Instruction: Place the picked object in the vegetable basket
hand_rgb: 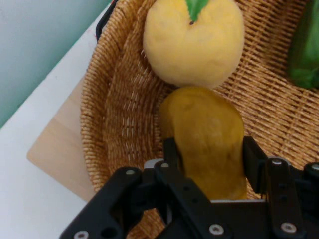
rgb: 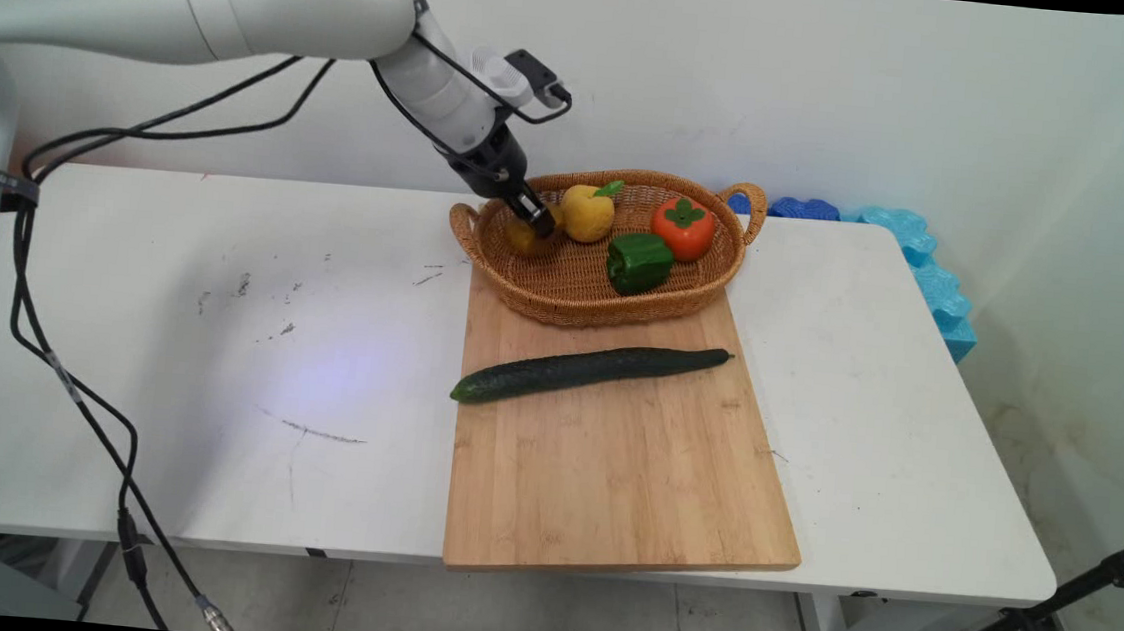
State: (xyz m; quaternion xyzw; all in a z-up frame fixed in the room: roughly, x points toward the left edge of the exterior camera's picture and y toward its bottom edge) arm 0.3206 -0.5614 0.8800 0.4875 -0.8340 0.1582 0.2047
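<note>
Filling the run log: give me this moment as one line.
pincer: shut on mango | place: wicker basket, left end | beside: yellow peach | also: green pepper, persimmon | board: cucumber

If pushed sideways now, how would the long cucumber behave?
The cucumber would probably roll: it looks round and lies free on the flat cutting board. It seems stiff, holding one gentle curve. Its skin looks smooth, so perhaps slippery.

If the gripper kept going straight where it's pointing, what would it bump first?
Probably the mango, already between the gripper's fingers. Behind it lies the basket floor.
</note>
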